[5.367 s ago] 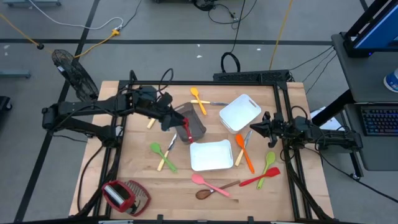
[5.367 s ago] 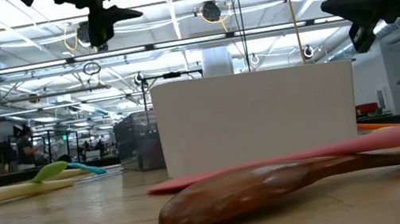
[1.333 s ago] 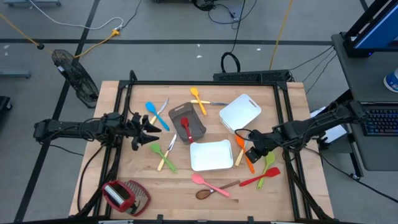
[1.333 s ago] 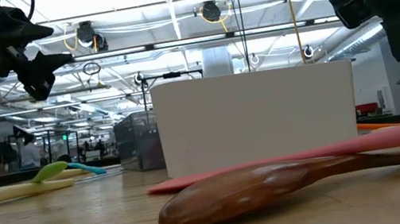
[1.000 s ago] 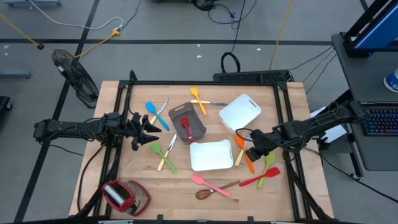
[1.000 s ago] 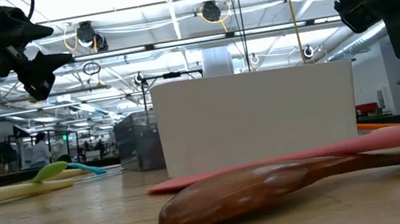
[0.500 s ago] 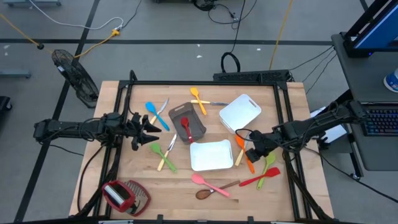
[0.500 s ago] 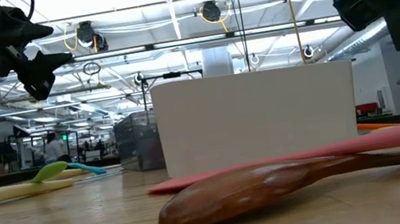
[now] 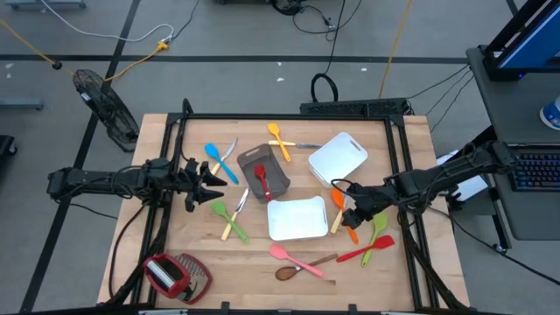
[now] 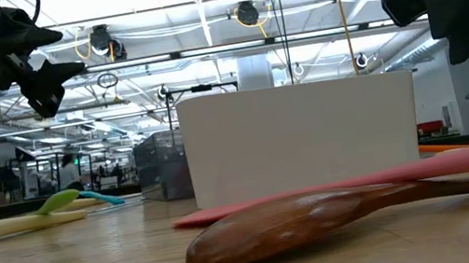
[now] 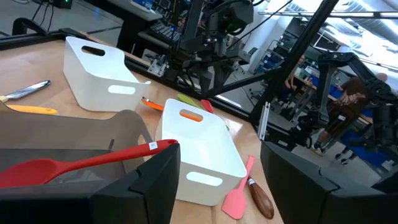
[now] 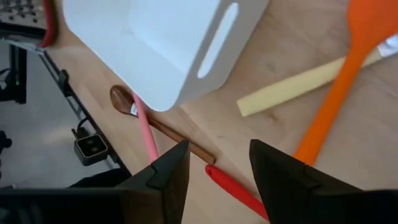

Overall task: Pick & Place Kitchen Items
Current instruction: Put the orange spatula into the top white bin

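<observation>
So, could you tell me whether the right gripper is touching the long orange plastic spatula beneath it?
Apart. The right wrist view shows the open right gripper above bare wood, with the orange spatula lying flat beyond its fingers, untouched.

Two trays are set on the tabletop (image 9: 197,241): one tray (image 9: 338,158) toward the back right, another tray (image 9: 297,218) nearer the front middle. A bin (image 9: 265,171) is placed behind the front tray, with a spatula (image 9: 262,181) lying in it. A wooden spoon (image 9: 302,267) is crossed with a pink spoon (image 9: 294,258) in front of that tray. A red box grater is parked at the front left corner.
</observation>
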Tool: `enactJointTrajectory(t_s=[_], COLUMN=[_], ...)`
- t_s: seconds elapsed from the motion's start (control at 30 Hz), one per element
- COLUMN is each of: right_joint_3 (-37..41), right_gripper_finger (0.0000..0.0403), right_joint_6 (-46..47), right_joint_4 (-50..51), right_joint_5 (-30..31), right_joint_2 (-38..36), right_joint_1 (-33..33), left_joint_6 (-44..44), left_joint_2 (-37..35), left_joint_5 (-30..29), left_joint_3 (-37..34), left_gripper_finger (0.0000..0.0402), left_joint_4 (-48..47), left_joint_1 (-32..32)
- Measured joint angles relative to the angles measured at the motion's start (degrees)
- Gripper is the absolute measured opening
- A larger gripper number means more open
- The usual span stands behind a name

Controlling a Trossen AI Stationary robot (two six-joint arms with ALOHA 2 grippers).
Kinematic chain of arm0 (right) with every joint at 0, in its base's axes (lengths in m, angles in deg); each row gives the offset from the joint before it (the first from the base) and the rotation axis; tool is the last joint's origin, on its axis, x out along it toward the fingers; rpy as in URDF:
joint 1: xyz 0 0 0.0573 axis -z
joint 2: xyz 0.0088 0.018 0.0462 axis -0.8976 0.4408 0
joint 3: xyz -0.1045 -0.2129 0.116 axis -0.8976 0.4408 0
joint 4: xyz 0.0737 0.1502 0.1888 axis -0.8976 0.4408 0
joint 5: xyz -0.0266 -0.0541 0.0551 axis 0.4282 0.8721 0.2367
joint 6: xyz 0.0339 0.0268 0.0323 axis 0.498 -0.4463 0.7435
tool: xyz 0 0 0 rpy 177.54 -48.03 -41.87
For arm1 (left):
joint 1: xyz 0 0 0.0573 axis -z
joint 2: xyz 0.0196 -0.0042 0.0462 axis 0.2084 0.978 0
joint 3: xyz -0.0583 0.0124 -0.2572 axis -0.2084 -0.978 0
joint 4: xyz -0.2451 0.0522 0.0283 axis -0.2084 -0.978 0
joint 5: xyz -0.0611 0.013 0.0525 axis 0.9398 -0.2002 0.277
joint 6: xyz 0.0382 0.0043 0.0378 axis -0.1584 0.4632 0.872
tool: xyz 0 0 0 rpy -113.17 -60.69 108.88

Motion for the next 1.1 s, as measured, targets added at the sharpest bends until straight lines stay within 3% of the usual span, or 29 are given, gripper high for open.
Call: enactJointTrajectory(t_s=[0.57,1.1], right_joint_3=[0.0,-0.3], right_gripper_finger=[0.0161,0.0161], right_joint_6=[3.5,9.2], right_joint_4=[5.0,5.5], right_joint_5=[1.7,3.5], right_joint_2=[1.0,12.4], right_joint_1=[0.0,-3.6], left_joint_6=[0.2,0.0], left_joint_2=[0.0,0.0], left_joint_5=[-0.1,-0.1], left_joint_3=[0.0,0.0], left_gripper_finger=[0.0228,0.0228], left_joint_4=[0.0,-0.1], left_joint_1=[0.0,0.0])
